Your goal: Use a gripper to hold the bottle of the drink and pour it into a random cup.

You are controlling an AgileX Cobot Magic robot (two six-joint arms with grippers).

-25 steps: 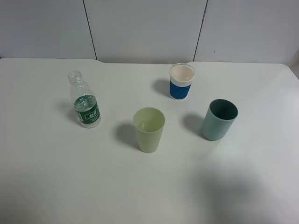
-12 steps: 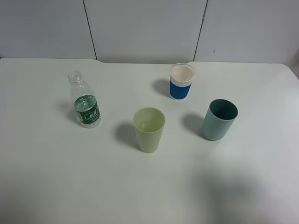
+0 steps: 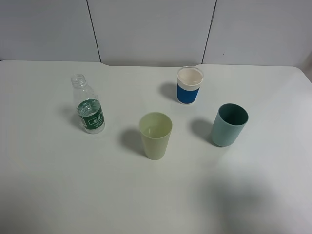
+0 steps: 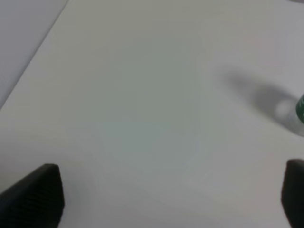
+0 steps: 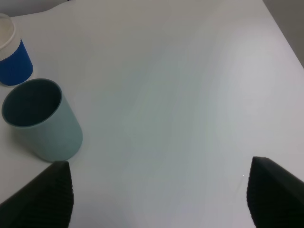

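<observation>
The bottle of the drink [image 3: 88, 105] stands upright at the left of the white table, clear with a dark green label and no cap. A sliver of the bottle [image 4: 300, 108] shows at the edge of the left wrist view. The pale yellow-green cup [image 3: 155, 135] stands mid-table, right of the bottle. Neither arm appears in the exterior high view. My left gripper [image 4: 173, 194] is open over bare table, its dark fingers [image 4: 35, 195] wide apart with nothing between them. My right gripper [image 5: 159, 197] is open too, high over the table and well short of the teal tumbler.
A teal tumbler [image 3: 228, 125] stands at the right, seen also in the right wrist view as the teal tumbler [image 5: 42, 121]. A white cup with a blue band [image 3: 189, 85] stands behind it, and the same cup [image 5: 13, 59] shows there too. The table edge [image 4: 33, 59] runs past the left gripper.
</observation>
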